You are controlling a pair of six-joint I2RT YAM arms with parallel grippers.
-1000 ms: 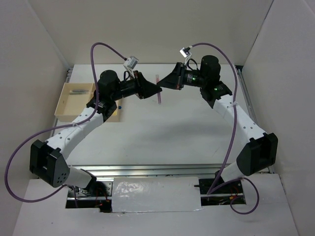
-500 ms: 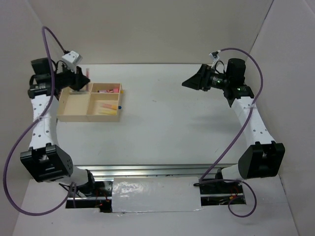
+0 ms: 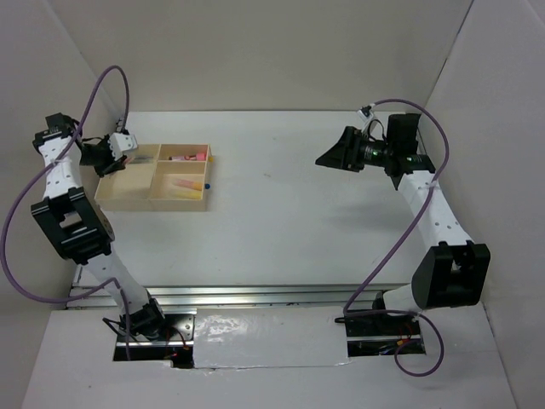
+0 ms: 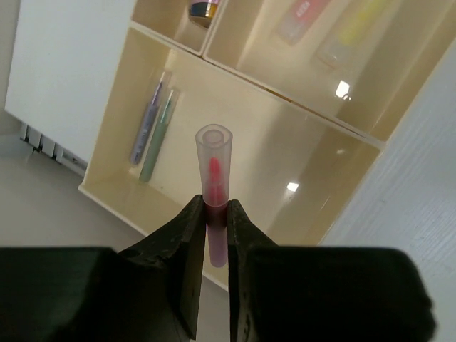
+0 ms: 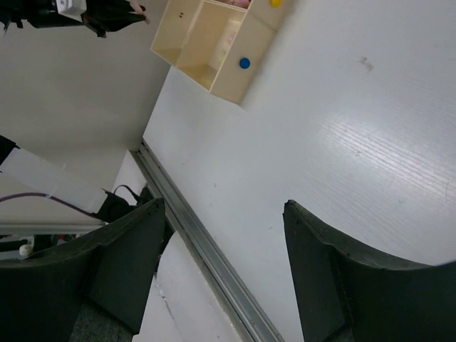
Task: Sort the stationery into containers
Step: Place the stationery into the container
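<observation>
My left gripper is shut on a thin pink pen with a clear cap and holds it upright above the pale wooden tray. Two thin pens, greyish and greenish, lie in the large compartment below it. A pink highlighter and a yellow marker lie in farther compartments. In the top view the left gripper is at the left end of the tray. My right gripper is open and empty, raised over the table's right side; its wrist view shows the jaws wide apart.
The tray stands at the back left near the left wall. A blue dot shows on its side wall. White enclosure walls stand left, right and behind. A metal rail runs along the table's near edge.
My left arm has swung from the table's middle to the tray's left end, carrying the pink pen. My right arm has drawn back to the right, its gripper open.
</observation>
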